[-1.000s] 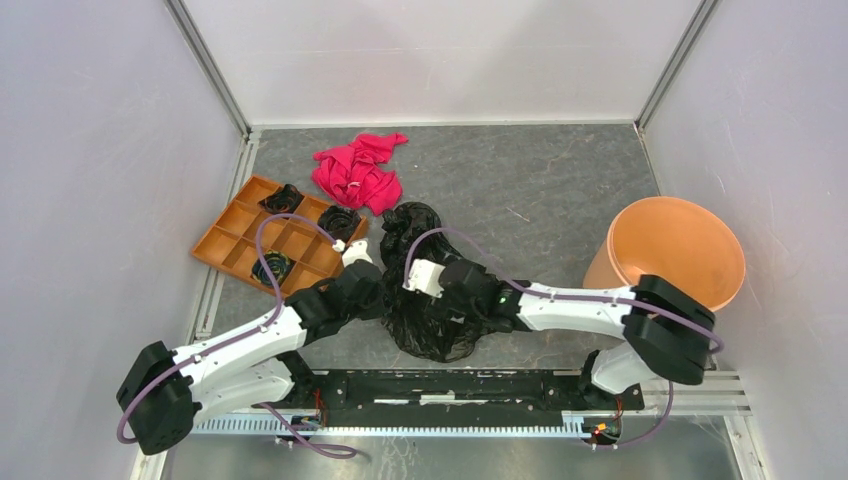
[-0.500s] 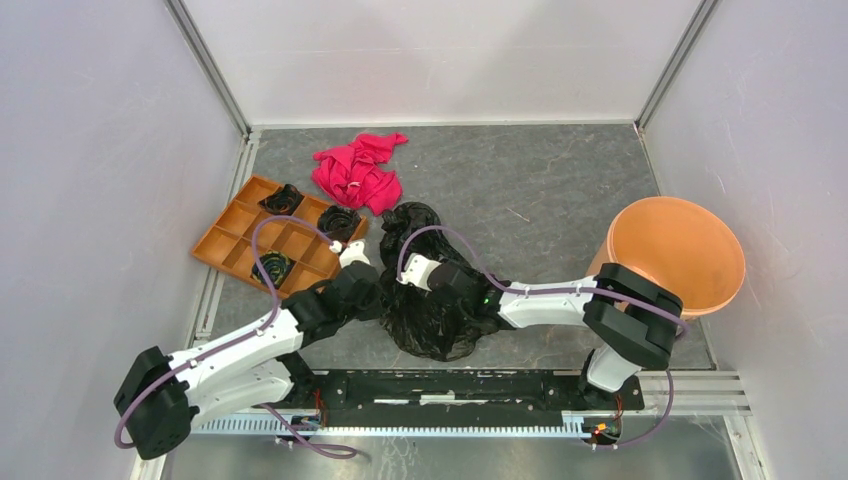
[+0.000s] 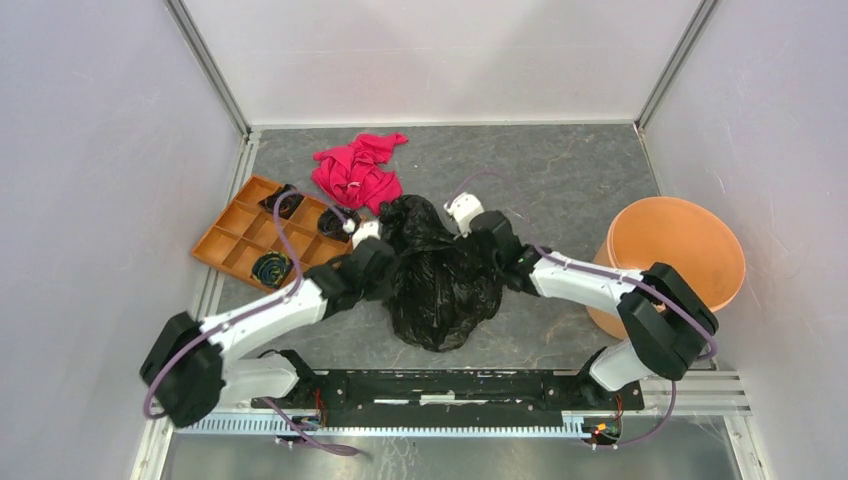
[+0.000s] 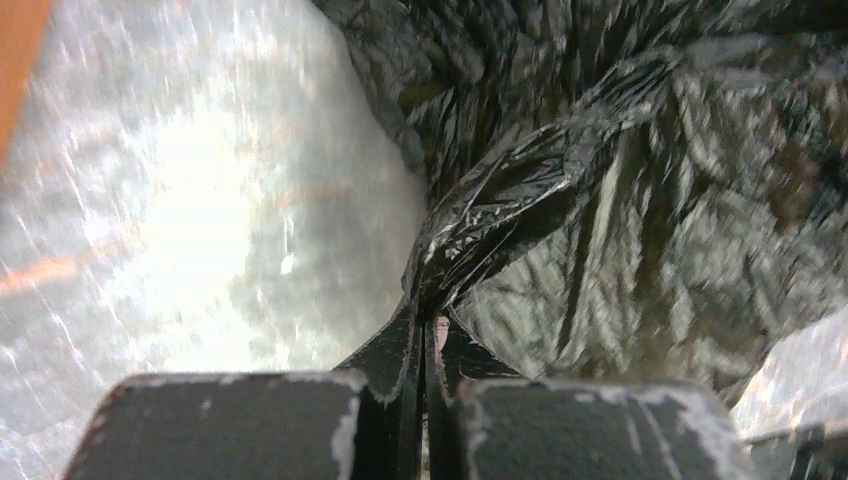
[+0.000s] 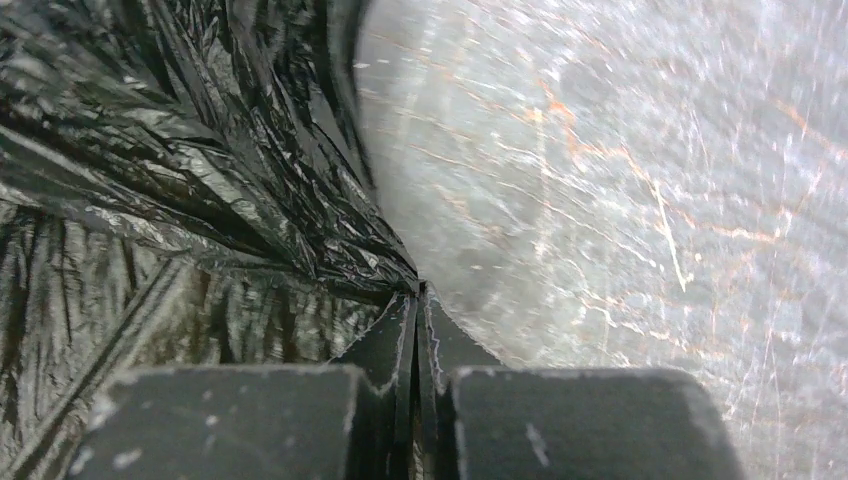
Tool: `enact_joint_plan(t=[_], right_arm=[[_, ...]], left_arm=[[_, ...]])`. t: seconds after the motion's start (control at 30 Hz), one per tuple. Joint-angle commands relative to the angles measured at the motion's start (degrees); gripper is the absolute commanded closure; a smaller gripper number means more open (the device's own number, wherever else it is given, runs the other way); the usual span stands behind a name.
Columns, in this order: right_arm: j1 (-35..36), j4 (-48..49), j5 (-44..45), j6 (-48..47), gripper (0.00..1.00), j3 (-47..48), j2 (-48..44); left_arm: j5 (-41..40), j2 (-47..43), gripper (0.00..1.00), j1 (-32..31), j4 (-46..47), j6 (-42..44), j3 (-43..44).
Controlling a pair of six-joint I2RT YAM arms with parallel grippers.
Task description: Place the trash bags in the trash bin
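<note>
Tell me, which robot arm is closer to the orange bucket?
Right. The right end effector pinches the trash bag on the side facing the trash bin. The left end effector pinches the bag's far side, so the bag lies between it and the bin.

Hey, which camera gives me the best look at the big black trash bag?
The top external view: it shows the whole trash bag, edge to edge. The left wrist view shows only creased film pinched in the fingers of the left gripper; the right wrist view shows the same at the right gripper.
</note>
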Motion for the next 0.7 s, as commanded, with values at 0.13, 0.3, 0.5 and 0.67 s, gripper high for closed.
enact_joint_plan(t=[0.13, 0.3, 0.5, 0.67], right_arm=[[-9.79, -22.16, -8.52, 3.61, 1.0, 30.33, -0.68], [-8.43, -21.76, -9.73, -1.07, 1.0, 40.28, -13.67], [-7.46, -4.36, -14.55, -1.33, 1.0, 18.8, -29.58], [-7.46, -3.46, -14.62, 3.64, 1.0, -0.7, -27.98]], left_arm=[[-2.96, 20.0, 0.98, 8.79, -7.38, 21.04, 43.8], [3.09, 12.9, 0.98, 6.7, -1.02, 27.29, 60.14], [0.38, -0.67, 0.98, 5.68, 9.46, 25.54, 40.55], [-7.21, 0.31, 0.98, 5.77, -1.84, 16.22, 21.82]])
